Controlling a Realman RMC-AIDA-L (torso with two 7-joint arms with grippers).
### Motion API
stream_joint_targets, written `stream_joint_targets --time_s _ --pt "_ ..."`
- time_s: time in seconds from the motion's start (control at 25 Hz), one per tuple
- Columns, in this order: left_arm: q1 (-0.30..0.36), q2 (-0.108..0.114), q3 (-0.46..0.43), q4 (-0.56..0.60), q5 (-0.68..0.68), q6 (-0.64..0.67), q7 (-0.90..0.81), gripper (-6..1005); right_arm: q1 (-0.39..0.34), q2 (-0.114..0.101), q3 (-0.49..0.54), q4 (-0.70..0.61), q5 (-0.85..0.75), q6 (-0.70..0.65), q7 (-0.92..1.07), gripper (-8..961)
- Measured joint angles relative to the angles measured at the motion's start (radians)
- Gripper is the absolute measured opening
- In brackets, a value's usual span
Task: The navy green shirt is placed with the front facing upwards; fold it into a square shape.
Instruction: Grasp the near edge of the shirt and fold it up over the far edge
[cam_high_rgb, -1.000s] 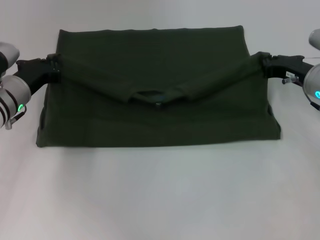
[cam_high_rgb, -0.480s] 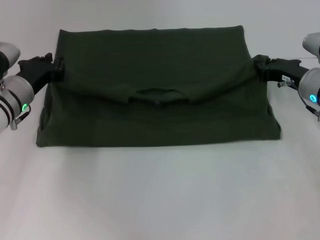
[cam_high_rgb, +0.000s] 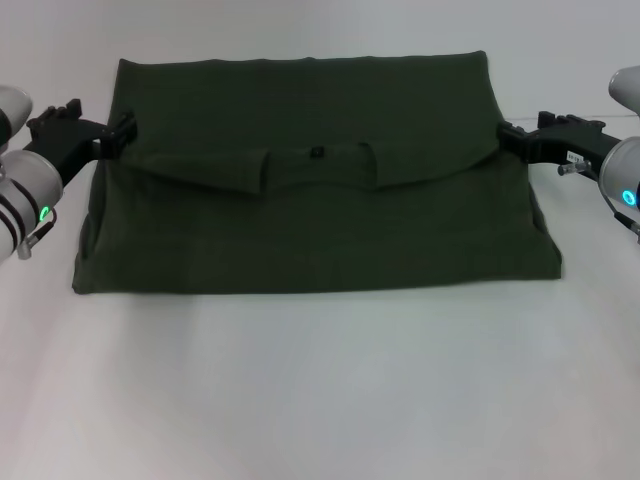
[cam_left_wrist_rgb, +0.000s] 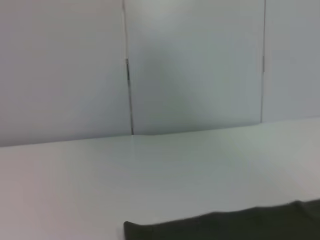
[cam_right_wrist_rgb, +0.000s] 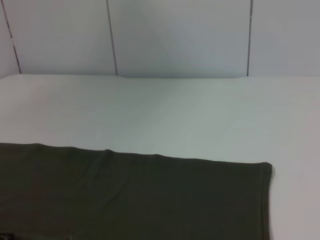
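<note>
While the white surface (cam_high_rgb: 320, 390) stretches wide under everything, the navy green shirt (cam_high_rgb: 320, 220) lies flat across its far half, plain green side up. The collar end is doubled over the body, and the collar band shows near the middle of the fold edge. My left end effector (cam_high_rgb: 118, 134) sits at the shirt's left edge, at the end of that fold; my right end effector (cam_high_rgb: 506, 135) sits at the right edge. Both are opening and letting go of the cloth.
</note>
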Motion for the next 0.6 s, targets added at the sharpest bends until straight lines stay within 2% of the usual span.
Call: stream_joint_targets --time_s 0.04,0.16,0.32,0.44,0.52,0.6 --pt "0.0 -0.002 0.0 0.0 -0.027 0.0 0.015 548 0.0 0.0 0.0 0.0 0.0 0.0 0.001 661" --pt "0.0 -0.009 0.0 -0.002 -0.124 0.002 0.081 664 0.0 0.0 0.0 0.002 0.0 0.0 0.006 723" --pt "0.004 -0.023 0.001 -0.006 -0.219 0.031 0.173 698 -0.004 0.003 -0.026 -0.003 -0.003 -0.001 0.05 805" --pt "0.011 -0.032 0.011 -0.009 -0.239 0.058 0.197 705 -0.013 0.004 -0.062 -0.012 -0.002 -0.012 0.072 867" --pt "0.015 -0.029 0.039 -0.014 -0.237 0.056 0.177 705 -0.022 0.006 -0.079 -0.014 -0.001 -0.026 0.075 894" --pt "0.03 -0.017 0.115 -0.015 -0.234 0.047 0.092 704 -0.035 0.007 -0.093 -0.019 -0.001 -0.05 0.075 907"
